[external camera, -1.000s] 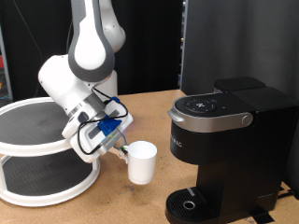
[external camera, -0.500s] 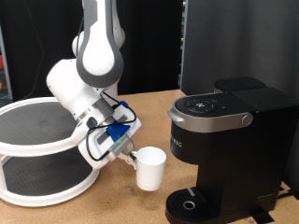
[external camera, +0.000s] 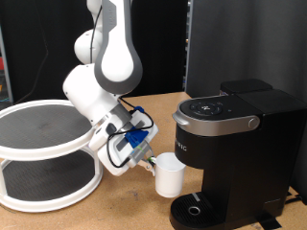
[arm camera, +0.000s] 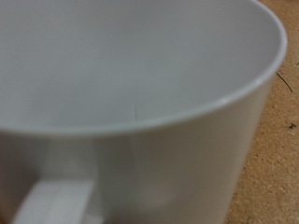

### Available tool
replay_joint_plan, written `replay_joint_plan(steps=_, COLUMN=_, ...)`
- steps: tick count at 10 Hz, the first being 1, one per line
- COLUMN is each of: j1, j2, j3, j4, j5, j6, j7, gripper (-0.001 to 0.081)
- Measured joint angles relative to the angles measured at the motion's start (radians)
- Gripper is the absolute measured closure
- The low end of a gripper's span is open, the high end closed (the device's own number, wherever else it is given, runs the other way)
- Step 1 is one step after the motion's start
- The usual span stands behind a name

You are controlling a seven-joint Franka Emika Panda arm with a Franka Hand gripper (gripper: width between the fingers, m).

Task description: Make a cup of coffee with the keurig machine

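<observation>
The white cup (external camera: 170,174) hangs just above the table, close to the front of the black keurig machine (external camera: 235,144), at its side toward the exterior view's left. My gripper (external camera: 152,163) is shut on the cup's handle side and carries it. In the wrist view the cup (arm camera: 140,84) fills the picture, with its handle (arm camera: 56,201) near the edge; my fingers do not show there. The machine's lid is closed and its drip tray (external camera: 197,208) sits low at the front.
A white two-tier round rack (external camera: 43,144) stands at the exterior view's left. A dark panel rises behind the machine. The wooden table (external camera: 125,206) shows between rack and machine.
My gripper has carried the cup toward the exterior view's right and slightly down, from beside the rack to just next to the machine's front.
</observation>
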Motion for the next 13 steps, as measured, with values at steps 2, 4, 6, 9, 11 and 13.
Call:
replay_joint_plan(steps=2, j1=0.002, j2=0.015, j3=0.032, j4=0.009, j5=0.056, j6=0.000, j7=-0.011, gripper=0.0732)
replay_joint_plan(steps=4, j1=0.002, j2=0.035, j3=0.059, j4=0.027, j5=0.108, j6=0.000, j7=-0.020, gripper=0.0732)
replay_joint_plan(steps=6, j1=0.002, j2=0.068, j3=0.082, j4=0.050, j5=0.149, j6=0.000, j7=-0.020, gripper=0.0732)
replay_joint_plan(steps=9, j1=0.002, j2=0.127, j3=0.112, j4=0.082, j5=0.201, j6=0.000, j7=-0.021, gripper=0.0732)
replay_joint_plan(steps=11, j1=0.002, j2=0.168, j3=0.127, j4=0.098, j5=0.235, j6=-0.008, j7=-0.031, gripper=0.0732)
replay_joint_plan(steps=13, j1=0.002, j2=0.207, j3=0.140, j4=0.107, j5=0.263, j6=-0.023, j7=-0.043, gripper=0.0732)
